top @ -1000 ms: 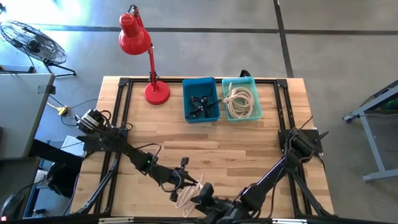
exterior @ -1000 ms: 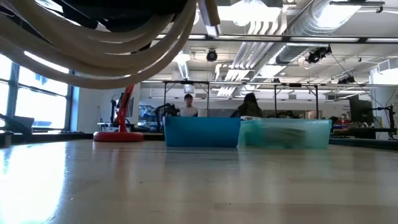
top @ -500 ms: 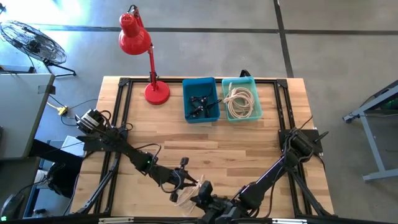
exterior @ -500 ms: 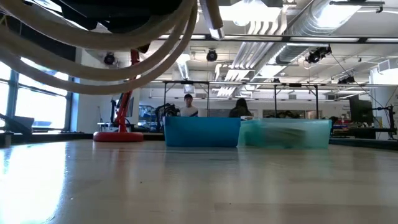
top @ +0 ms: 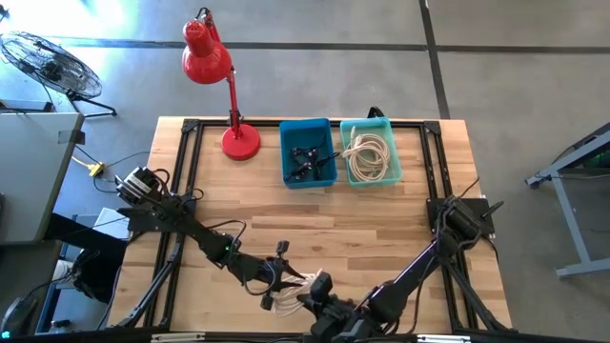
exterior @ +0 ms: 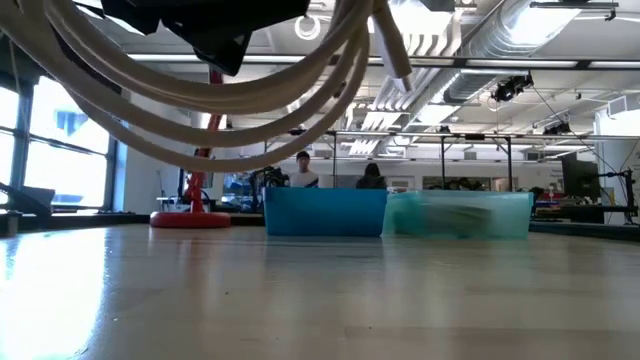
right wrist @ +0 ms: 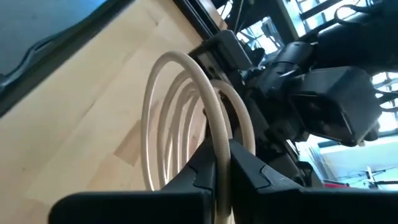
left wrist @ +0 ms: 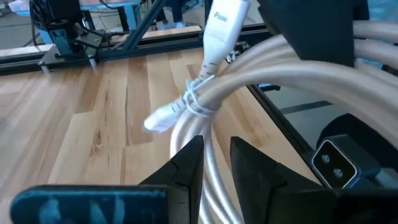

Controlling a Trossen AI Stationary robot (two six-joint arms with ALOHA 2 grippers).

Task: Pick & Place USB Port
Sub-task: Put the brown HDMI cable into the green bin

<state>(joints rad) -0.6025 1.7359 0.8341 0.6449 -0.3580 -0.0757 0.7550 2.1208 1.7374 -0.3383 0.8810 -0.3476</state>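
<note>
At the desk's (top: 381,229) near edge, my left end effector (top: 282,279) is sitting with its fingers (left wrist: 186,163) parted on either side of the coiled white USB cable (top: 289,295), not pinching it. Just to its right, my right end effector (top: 315,293) is clenching one loop of that cable between its fingers (right wrist: 205,165), and the coil is hanging above the wood. Far across the desk, the blue bin (top: 308,152) and the teal bin (top: 370,151) are standing side by side.
</note>
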